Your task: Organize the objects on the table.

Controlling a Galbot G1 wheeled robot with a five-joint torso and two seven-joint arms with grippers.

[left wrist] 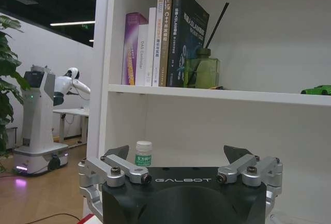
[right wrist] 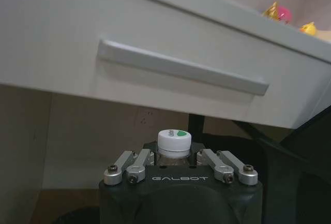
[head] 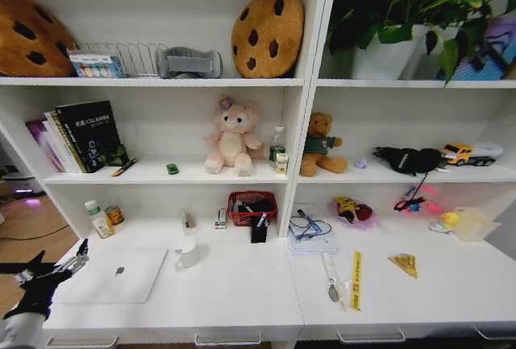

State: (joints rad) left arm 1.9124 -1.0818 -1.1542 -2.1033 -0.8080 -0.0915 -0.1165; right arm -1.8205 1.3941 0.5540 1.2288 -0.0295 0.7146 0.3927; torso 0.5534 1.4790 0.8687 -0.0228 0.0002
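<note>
A long white table (head: 242, 292) with shallow drawers sits under a tall white shelving unit (head: 310, 83). The silver laptop (head: 113, 275), lid closed and dark logo up, lies flat near the table's left front corner and serves as the landmark here.

The left gripper (head: 71, 265) hovers just off the laptop's left edge, over the table's left end, not touching it. Its jaws stand wide apart with nothing between them. Just to the laptop's right stands a white mug (head: 187, 252). Behind the laptop, against the back wall, stand a small white bottle (left wrist: 143, 153) and a little tin (head: 114, 214). Farther right of the laptop sits a red basket (head: 252, 208) of small items. On the shelf above the laptop a small green toy car (head: 172, 168) rests, with a pen (head: 124, 168) and a row of books (head: 76, 135) to its left.

The right gripper (right wrist: 181, 164) hangs below the table front, under a drawer handle (right wrist: 181, 68), its jaws clamped on a clear bottle with a white cap (right wrist: 174, 142).

The left arm seems to be lining up on the small white bottle.
</note>
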